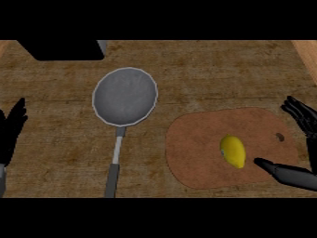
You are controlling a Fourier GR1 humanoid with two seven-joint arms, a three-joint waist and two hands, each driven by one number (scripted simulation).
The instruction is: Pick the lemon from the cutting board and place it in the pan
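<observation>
You see only part of the right hand (310, 139): its palm and wrist run off the view's right edge, and the thumb's base slips out at the lower right corner. The left hand (2, 137) is cut by the left edge, and its forearm leaves at the bottom. The pan (125, 96) shows whole in its bowl, but its handle's end is clipped by the lower edge. A dark box (61, 49) at the top is cut off, so you cannot tell what it is. The small dark mark (280, 137) on the cutting board (202, 139) is its hanging hole.
</observation>
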